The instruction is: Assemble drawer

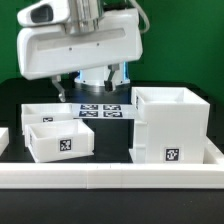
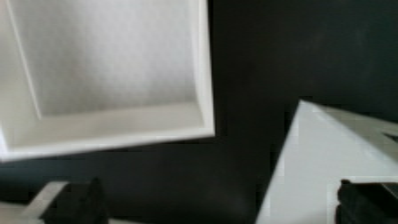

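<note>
In the exterior view, the white arm hangs over the back of the black table. Its claw is just above the marker board, which lies flat at the back, between the trays and the box. The drawer is in 3 loose pieces. The tall box stands upright on the exterior view's right, open at the top, with a small black-and-white tag low on its front face. The 2 shallow trays sit on the exterior view's left, well apart from the box and open side up. The front tray shows a tag on its near wall. The back tray sits just behind it, and I cannot tell whether the two touch. A long low white rail runs along the near edge of the table. From here both fingers of the claw show below the arm's wide body, spread wide apart.

In the wrist view, the claw is spread wide. Its 2 dark fingertips stand far apart, with black table and part of a white piece between them and nothing gripped. A tray lies below the camera, its open inside facing up. I cannot tell which of the 2 it is. Across a strip of table from it is the blurred white corner of another part.
</note>
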Available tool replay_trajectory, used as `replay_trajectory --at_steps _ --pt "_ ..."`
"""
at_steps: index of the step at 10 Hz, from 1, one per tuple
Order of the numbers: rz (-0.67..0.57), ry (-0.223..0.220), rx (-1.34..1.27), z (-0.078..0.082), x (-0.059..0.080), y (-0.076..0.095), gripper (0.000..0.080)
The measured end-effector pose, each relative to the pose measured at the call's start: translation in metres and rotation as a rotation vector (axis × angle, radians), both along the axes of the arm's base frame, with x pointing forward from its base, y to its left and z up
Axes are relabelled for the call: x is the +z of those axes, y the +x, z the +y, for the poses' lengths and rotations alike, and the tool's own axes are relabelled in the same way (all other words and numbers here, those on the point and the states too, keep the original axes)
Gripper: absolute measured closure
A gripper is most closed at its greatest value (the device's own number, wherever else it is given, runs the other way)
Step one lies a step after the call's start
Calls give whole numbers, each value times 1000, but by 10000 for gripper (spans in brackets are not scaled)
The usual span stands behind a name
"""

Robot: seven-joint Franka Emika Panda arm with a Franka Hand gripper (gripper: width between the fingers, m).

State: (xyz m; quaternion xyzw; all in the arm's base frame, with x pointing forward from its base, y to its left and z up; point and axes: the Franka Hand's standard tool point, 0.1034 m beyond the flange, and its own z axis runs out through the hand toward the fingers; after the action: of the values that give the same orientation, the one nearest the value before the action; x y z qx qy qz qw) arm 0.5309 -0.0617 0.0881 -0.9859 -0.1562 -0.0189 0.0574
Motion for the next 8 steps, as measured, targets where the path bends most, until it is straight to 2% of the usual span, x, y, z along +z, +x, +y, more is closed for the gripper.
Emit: replay_trajectory --at_steps 1,4,5,8 --pt "-14 -13 -1 -2 -8 -6 151" --pt "-52 -63 50 -5 -43 -17 151" --pt "-46 -65 66 -5 -49 -18 151" --pt "-44 -64 62 -5 -50 -19 151"
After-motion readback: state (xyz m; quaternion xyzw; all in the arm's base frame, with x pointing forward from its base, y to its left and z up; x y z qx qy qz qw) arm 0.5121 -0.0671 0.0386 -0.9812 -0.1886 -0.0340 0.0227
